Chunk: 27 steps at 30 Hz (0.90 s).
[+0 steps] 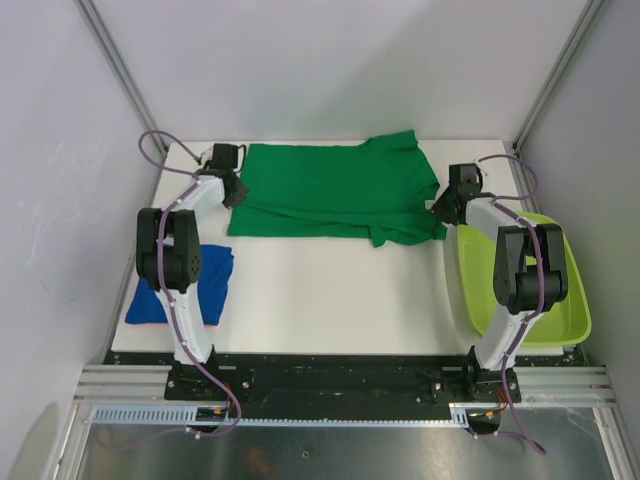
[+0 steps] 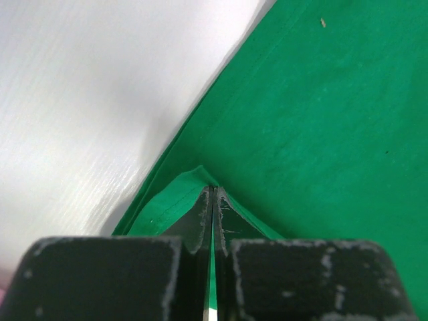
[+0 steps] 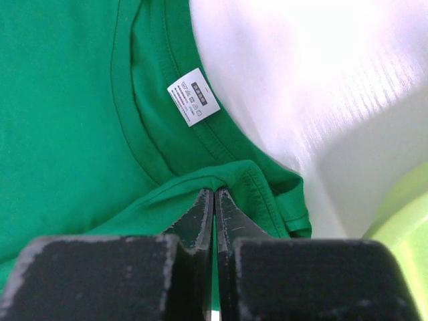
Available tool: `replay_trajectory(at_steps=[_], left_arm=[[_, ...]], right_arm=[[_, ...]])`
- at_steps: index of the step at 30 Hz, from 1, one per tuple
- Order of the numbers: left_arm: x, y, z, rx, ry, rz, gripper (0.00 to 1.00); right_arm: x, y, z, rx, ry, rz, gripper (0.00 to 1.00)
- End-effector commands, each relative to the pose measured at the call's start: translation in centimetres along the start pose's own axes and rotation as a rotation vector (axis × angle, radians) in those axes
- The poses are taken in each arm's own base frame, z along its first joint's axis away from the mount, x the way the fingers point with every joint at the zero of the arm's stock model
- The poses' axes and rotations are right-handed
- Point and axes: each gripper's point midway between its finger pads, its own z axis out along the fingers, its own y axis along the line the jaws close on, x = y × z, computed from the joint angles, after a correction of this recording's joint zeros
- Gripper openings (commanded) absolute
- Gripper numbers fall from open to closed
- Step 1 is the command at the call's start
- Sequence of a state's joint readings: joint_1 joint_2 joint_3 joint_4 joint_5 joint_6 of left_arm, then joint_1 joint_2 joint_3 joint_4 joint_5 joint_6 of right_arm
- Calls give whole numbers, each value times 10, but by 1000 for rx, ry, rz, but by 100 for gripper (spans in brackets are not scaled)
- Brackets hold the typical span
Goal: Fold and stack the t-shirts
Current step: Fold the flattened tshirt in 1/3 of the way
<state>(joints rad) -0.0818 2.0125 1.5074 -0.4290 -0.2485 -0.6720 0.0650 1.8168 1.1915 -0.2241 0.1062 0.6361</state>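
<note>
The lime tub (image 1: pixel 565 320) sits right, beside the green t-shirt (image 1: pixel 330 190) lying far back. The left gripper (image 2: pixel 212 192) pinches its edge, the right gripper (image 3: pixel 214 192) its collar. The blue t-shirt (image 1: pixel 218 272) lies near left.

1. Plain dark green t-shirt (image 1: pixel 330 190) at tips of black left gripper (image 2: pixel 212 190) and black right gripper (image 3: pixel 214 192).
2. Royal blue t-shirt (image 1: pixel 215 280), pink-edged, behind left gripper.
3. Lime-green tub (image 1: pixel 476 285) beside right gripper.
4. White label (image 3: pixel 193 96), dark print, ahead of right gripper.

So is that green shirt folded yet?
Not yet: the green t-shirt is only partly folded, its near side turned in, left gripper and right gripper each pinching an end.
</note>
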Motion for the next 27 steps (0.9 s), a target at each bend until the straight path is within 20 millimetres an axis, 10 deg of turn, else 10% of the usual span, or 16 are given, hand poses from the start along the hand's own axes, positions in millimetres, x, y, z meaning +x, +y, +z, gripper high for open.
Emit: replay_trajectory(at_steps=[1, 21, 25, 27], left_arm=[[-23, -12, -3, 32, -51, 1, 0], [-14, -2, 13, -23, -40, 11, 0], [-15, -4, 14, -11, -36, 25, 0], [-16, -10, 13, 16, -29, 39, 19]], right_arm=[[-30, 15, 1, -47, -80, 38, 0], [-22, 21, 21, -96, -41, 30, 0], [-28, 25, 13, -112, -49, 6, 28], [-34, 30, 4, -124, -61, -13, 51]])
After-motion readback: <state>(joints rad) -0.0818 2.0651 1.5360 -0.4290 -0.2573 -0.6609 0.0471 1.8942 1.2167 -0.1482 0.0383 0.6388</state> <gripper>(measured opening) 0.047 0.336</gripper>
